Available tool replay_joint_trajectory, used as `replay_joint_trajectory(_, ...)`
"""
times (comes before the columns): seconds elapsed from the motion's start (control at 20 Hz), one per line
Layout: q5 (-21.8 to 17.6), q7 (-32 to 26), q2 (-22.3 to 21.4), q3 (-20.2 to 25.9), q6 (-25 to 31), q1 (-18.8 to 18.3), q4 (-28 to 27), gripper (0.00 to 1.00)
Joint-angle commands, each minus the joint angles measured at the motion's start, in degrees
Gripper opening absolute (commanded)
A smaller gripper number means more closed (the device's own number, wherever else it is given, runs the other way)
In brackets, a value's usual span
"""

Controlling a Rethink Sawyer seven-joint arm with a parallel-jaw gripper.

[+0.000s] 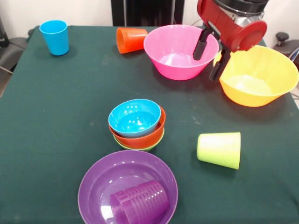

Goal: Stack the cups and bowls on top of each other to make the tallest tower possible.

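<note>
My gripper (209, 58) hangs open at the back right, one finger (201, 46) over the inside of the large pink bowl (170, 49) and the other just outside its right rim. Beside it stands the large yellow bowl (257, 77). Mid-table, a small blue bowl (133, 116) nests in an orange one (147, 136), which sits in a green one (140, 147). A blue cup (54, 37) stands upright at the back left. An orange cup (131, 39) lies on its side by the pink bowl. A lime green cup (219, 149) lies on its side at the front right. A purple cup (140, 203) lies inside the wide purple bowl (105, 175).
The dark green table cloth (56, 116) covers the whole table. Its left edge runs near the blue cup, and the yellow bowl sits close to the right edge.
</note>
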Motion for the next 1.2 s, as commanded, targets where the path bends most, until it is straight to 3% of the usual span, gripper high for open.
replay_joint_trajectory(0.05, -1.8, 8.9, 4.3, 8.2, -4.2, 1.8, 4.0, 1.0)
replay_joint_trajectory(0.35, -3.6, 3.4, 2.8, 8.3, -4.6, 0.5, 5.3, 1.0)
replay_joint_trajectory(0.75, -8.2, -6.0, -5.8, 6.9, -3.5, -0.4, 14.3, 1.0)
replay_joint_trajectory(0.95, -10.3, -6.8, -9.0, 7.0, -4.3, 0.3, 18.1, 1.0)
replay_joint_trajectory(1.2, -11.8, -6.4, -9.5, 9.6, -7.8, -0.9, 19.5, 1.0)
